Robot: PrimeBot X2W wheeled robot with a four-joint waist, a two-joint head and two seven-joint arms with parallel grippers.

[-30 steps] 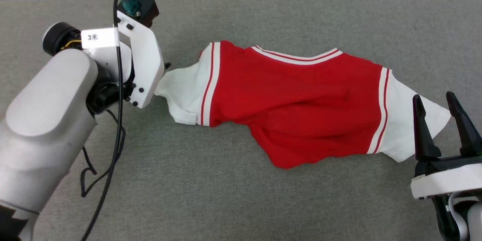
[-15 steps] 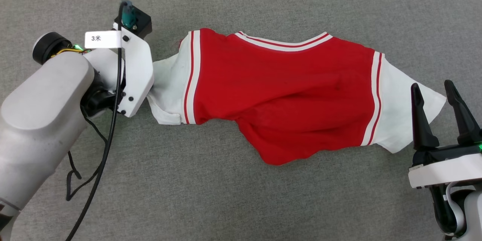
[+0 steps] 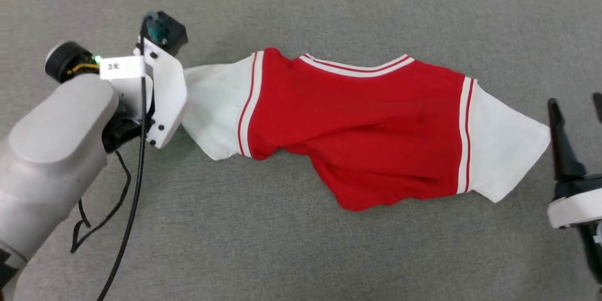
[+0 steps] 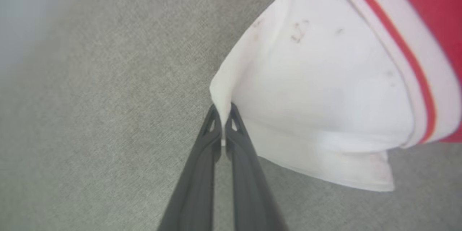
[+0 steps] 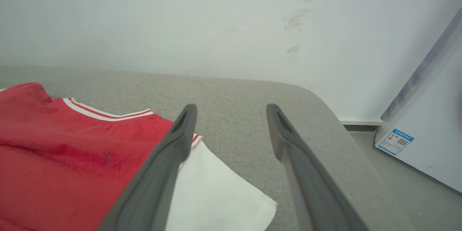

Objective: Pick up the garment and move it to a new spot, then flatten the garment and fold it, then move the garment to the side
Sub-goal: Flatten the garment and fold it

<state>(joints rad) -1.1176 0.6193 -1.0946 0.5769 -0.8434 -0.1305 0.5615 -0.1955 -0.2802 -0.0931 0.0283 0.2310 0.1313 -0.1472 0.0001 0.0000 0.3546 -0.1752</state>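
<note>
Drawn clear of one red jersey [image 3: 357, 122]: right gripper [image 5: 231, 107], spread wide, empty; left gripper [image 4: 222, 109] clamping one white sleeve [image 4: 317, 90].

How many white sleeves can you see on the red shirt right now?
2. One white sleeve at the garment's left end, pinched in the left end effector; the other sleeve lies flat at its right end, beside the open right end effector.

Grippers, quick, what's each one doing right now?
Left gripper: closed, fingers pinching a white sleeve of the red jersey garment.
Right gripper: open, holding nothing.
</note>
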